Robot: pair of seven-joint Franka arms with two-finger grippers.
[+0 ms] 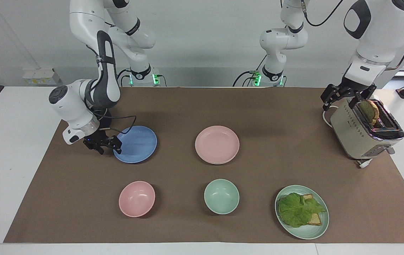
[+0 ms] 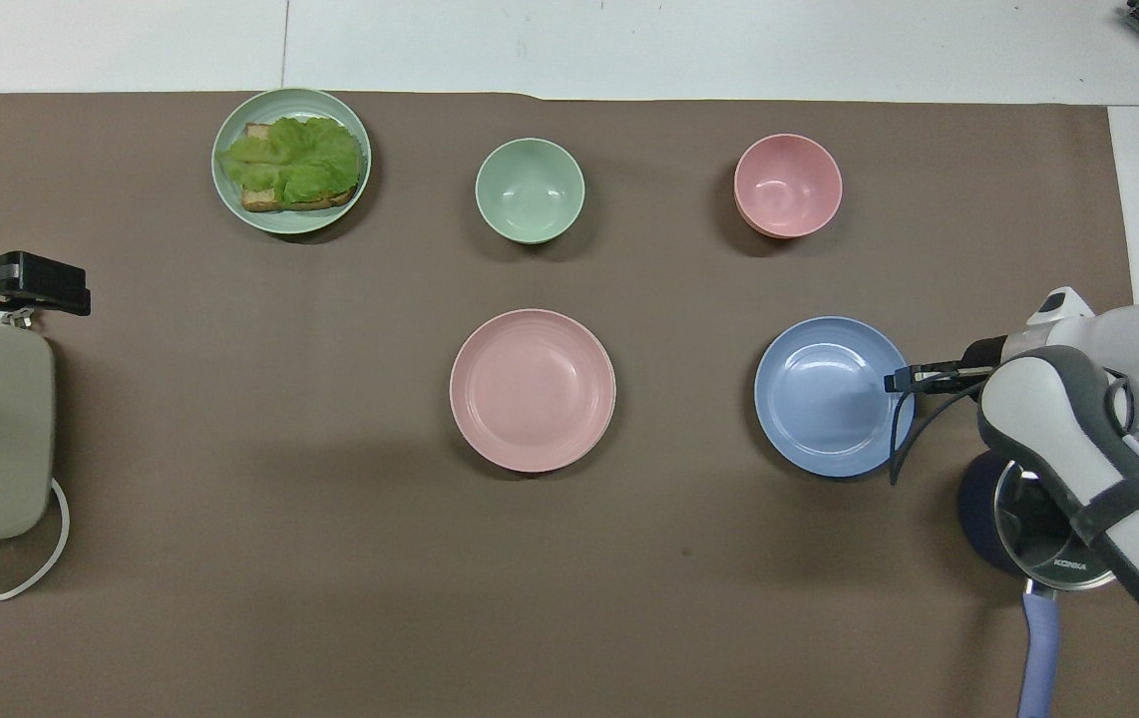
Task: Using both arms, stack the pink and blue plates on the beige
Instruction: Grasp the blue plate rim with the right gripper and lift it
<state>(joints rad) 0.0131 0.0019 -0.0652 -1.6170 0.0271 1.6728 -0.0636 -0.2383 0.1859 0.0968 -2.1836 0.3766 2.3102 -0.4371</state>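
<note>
Right gripper clamps the blue plate's rim

Pink plate sits on the mat mid-table; left gripper hangs wide open over the toaster.

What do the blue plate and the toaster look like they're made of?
Blue plate: likely matte plastic or wheat-straw composite; even colour, only soft highlights. Toaster: probably painted metal body, satin cream with punched dots, and a shiny chrome top that reflects light.
</note>
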